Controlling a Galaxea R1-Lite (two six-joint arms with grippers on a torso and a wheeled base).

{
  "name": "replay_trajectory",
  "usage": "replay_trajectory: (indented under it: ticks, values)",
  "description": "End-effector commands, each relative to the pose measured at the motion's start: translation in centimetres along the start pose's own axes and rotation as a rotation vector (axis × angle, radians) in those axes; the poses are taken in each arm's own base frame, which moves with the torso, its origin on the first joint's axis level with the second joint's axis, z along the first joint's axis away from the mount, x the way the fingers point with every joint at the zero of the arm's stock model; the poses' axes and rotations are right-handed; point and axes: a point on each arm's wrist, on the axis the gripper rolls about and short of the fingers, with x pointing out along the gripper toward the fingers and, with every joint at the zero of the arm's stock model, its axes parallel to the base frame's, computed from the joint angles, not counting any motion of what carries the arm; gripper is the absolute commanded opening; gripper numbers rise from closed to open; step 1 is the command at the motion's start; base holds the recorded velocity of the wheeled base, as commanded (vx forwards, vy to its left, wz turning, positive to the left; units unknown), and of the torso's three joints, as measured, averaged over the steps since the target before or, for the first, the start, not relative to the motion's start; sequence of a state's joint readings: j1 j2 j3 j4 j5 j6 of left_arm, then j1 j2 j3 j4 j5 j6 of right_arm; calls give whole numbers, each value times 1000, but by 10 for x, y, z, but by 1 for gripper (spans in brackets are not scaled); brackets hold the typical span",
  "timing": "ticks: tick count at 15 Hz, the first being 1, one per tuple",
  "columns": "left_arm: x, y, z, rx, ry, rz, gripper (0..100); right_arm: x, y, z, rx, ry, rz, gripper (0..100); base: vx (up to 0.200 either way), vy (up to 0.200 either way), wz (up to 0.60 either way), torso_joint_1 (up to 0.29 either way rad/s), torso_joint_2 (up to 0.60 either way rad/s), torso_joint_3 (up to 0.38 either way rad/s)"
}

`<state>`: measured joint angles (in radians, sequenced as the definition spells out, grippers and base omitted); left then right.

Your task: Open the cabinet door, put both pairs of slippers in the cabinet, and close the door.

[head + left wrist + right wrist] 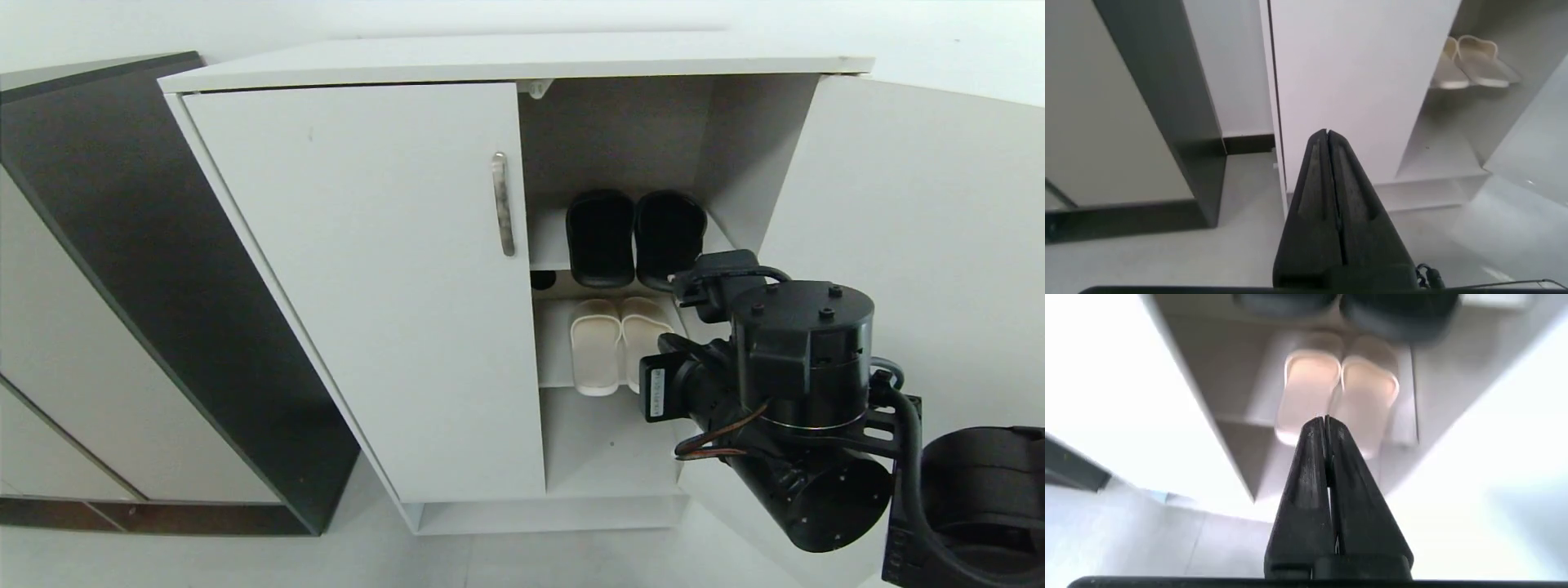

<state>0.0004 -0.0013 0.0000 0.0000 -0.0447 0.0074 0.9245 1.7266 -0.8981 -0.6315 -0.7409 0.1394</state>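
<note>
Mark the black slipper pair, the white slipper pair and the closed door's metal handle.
Black rubber slipper pair [602,241]: head view, footbed of the left slipper.
White rubber slipper pair [595,353]: head view, footbed of the left slipper.
Slim silver metal door handle [503,204]: head view, middle of the bar.

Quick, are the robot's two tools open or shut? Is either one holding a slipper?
Left tool: closed, holding nothing.
Right tool: closed, holding nothing.
</note>
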Motion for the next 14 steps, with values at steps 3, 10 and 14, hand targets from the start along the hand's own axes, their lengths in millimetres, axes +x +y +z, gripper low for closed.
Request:
replay_trajectory:
  ticks: [3,10,14]
  values:
    - [0,0,0,-1,1,0,0,1,0,-2,-4,5,-2,0,-200,0,0,4,4,7]
    - [0,0,0,-1,1,0,0,2,-1,-3,-6,8,-4,0,-143,0,0,1,1,1]
    - [0,0,0,-1,1,1,0,2,-1,-5,-11,13,-4,0,0,0,0,0,0,0]
